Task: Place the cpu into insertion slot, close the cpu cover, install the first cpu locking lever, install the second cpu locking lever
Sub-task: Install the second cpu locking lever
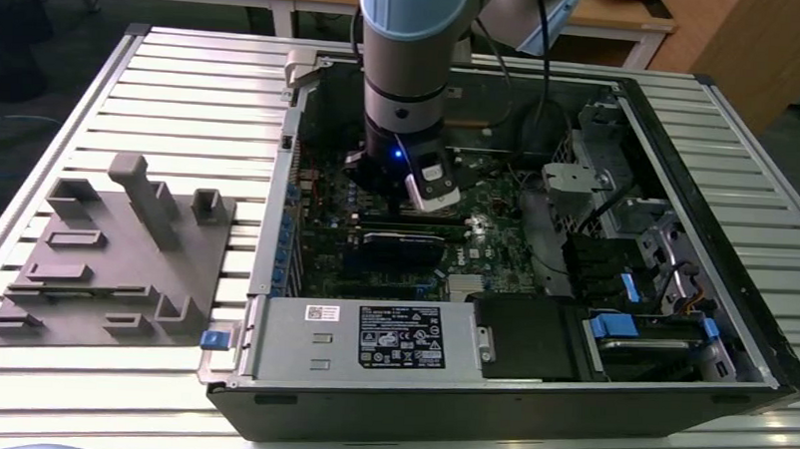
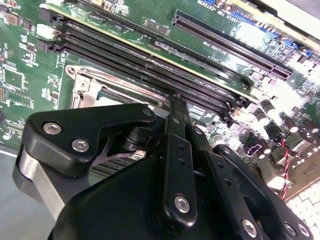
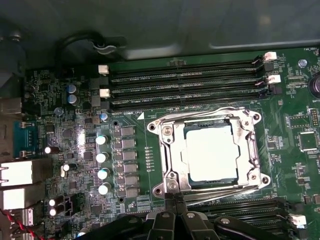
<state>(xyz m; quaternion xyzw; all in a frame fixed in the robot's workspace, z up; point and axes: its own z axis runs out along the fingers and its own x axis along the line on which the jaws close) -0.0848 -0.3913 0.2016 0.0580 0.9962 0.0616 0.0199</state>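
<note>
In the exterior view, a grey fixture block (image 1: 112, 254) with raised posts sits at the left of the frame on a slatted metal table (image 1: 58, 113). To its right an open computer case (image 1: 719, 246) lies on its side and holds a green motherboard (image 1: 372, 249), a power supply (image 1: 369, 338) along its lower edge and drive bays with blue tabs (image 1: 623, 327) at the lower right. The arm (image 1: 409, 65) comes down from the top centre into the case, with the gripper (image 1: 432, 198) low over the board. In the first wrist view, silver-topped capacitors (image 3: 102, 165) stand in a column at the left of centre, long black memory slots (image 3: 185, 82) run across the upper middle, and right of centre is the insertion slot (image 3: 167, 150). The cpu (image 3: 210, 152) lies flat inside it, and the cpu cover (image 3: 250, 150) is down around the chip, which shows through its window. Thin lever wires run along the socket's upper and lower edges; whether they are latched cannot be told. The gripper's black fingers (image 3: 172, 210) rise from the bottom centre, tips closed together at the socket's lower left corner, gripping nothing visible. In the second wrist view the fingers (image 2: 176, 130) meet in the same narrow line just beside the socket frame.
</note>
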